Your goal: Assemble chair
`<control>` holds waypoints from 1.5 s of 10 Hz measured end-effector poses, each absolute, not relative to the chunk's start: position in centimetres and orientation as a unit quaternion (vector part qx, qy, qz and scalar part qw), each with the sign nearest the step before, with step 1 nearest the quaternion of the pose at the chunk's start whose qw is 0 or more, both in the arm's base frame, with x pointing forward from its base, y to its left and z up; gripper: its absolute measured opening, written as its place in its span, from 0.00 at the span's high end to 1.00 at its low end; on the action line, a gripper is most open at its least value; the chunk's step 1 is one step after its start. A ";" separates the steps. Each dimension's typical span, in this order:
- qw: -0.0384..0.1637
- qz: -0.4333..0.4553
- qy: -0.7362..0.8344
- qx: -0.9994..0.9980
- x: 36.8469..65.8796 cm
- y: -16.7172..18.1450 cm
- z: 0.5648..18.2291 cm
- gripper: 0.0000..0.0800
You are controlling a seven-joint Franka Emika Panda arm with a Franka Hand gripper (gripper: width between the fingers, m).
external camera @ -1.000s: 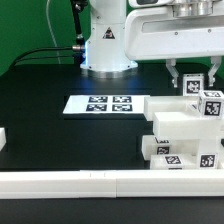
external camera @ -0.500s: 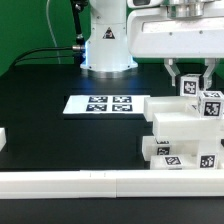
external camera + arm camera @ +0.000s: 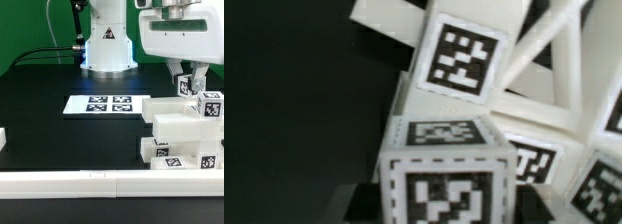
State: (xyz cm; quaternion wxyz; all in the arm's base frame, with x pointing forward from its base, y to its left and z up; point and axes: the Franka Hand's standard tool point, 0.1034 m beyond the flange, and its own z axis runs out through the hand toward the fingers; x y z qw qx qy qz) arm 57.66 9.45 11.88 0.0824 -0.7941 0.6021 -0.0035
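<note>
Item: chair, part-built, chunky white plastic. It stands on the black table near the edge on the exterior view's right, just behind the long white rail that runs along the table's near edge. Visible members: a broad slab lying flat at mid-height, lower blocks beneath it with black-and-white marker tags facing the camera, and two small tagged blocks rising at the far right of the stack. Parts touch one another; the exact joints between them cannot be made out in the exterior view.

Item: gripper, on the white arm, directly above the chair's upper end. Its two pale grey fingers point downward with a tagged white block between them. The fingers appear clenched on this block, though the exterior view is small and the contact itself is not sharp. In the wrist view the same tagged block fills the foreground, upright, with a tag on its top face and another on its front; behind it lie a further tagged piece and white struts crossing at angles.

Item: marker board, thin, flat, white, bearing two rows of square tags. It lies on the table towards the middle, well apart from the rail and just beside the chair on the exterior view's left.

Item: robot base, white, at the table's far edge, with black cables trailing off towards the exterior view's left.

Item: small white piece at the table's edge on the exterior view's left, mostly cut off by the frame.
</note>
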 end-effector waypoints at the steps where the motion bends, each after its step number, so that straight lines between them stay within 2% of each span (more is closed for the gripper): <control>1: 0.085 -0.001 0.618 -0.781 57.7 9.4 11.9 0.65; 3: 0.084 -0.002 0.603 -0.793 57.6 9.5 11.8 0.65; 4: 0.084 -0.003 0.596 -0.799 57.7 9.5 11.8 0.42; 5: 0.084 -0.006 0.535 -0.841 58.0 9.7 12.2 0.42; 6: 0.084 -0.008 0.454 -0.887 58.3 9.8 12.5 0.24; 7: 0.083 -0.011 0.382 -0.920 58.3 9.9 12.4 0.20; 10: 0.081 -0.019 0.279 -0.957 58.2 10.0 12.3 0.19; 13: 0.058 -0.027 0.053 -0.997 58.2 9.8 12.5 0.19; 14: 0.057 -0.025 0.038 -0.997 58.1 9.7 12.3 0.19; 15: 0.057 -0.024 0.061 -0.996 58.1 9.7 12.3 0.33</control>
